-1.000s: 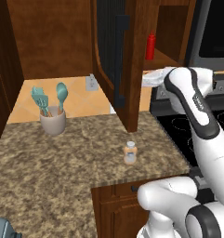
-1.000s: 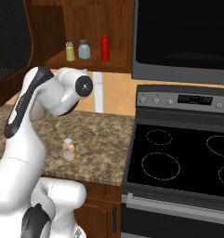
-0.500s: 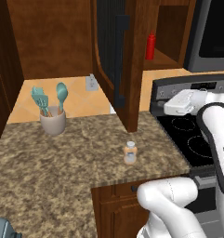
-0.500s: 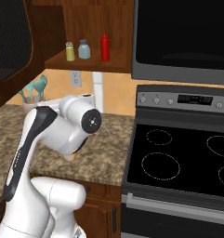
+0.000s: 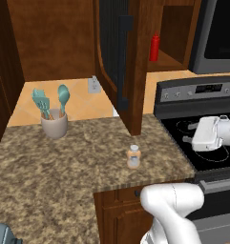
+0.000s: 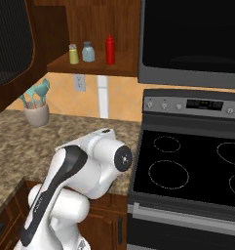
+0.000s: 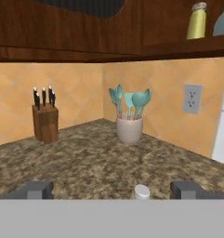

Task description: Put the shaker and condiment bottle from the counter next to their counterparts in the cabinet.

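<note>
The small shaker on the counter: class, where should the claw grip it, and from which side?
Grip the shaker around its narrow body below the white cap, coming in level from the front. It stands upright and alone on the counter, ahead of the open claw fingertips in the hand view.

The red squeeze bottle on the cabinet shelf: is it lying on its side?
No. In the right base view the red squeeze bottle stands upright on the cabinet shelf, beside two smaller containers.

Flanking base views; low counter-level hand view

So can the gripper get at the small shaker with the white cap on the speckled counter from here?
Probably yes: the open gripper sits low with the small white-capped shaker ahead of its fingertips and right of centre, and bare speckled counter around it.
</note>
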Controlling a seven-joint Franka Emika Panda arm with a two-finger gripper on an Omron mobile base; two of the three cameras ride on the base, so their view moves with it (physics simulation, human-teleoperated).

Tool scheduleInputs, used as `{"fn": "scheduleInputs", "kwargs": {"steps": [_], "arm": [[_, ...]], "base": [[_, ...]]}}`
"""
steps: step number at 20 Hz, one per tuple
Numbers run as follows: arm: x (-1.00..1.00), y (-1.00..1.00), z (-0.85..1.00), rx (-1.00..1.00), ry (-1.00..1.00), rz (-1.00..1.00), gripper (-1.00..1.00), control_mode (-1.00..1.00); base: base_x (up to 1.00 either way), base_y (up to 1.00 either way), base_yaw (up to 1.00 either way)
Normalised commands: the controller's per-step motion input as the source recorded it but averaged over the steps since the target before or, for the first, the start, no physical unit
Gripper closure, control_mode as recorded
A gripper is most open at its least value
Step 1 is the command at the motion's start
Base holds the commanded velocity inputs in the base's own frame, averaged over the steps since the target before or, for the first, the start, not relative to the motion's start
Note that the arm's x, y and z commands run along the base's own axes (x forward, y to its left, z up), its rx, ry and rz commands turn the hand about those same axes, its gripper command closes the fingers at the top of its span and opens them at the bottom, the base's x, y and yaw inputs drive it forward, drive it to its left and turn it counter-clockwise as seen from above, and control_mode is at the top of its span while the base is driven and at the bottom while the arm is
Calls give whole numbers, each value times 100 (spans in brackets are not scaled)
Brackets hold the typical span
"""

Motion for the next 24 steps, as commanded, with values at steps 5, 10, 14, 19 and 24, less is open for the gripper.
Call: {"fn": "scheduleInputs", "kwargs": {"steps": [5,10,14,19,24], "arm": [[-5,-5,-84,-7,-6,12,-100,-100],[12,0,-96,0,-15,12,-100,-100],[2,0,-45,0,-4,5,-100,-100],[24,10,0,-1,1,-2,-100,-100],[19,3,-8,-2,6,-2,-100,-100]], "base": [[0,0,0],[0,0,0],[0,0,0],[0,0,0],[0,0,0]]}}
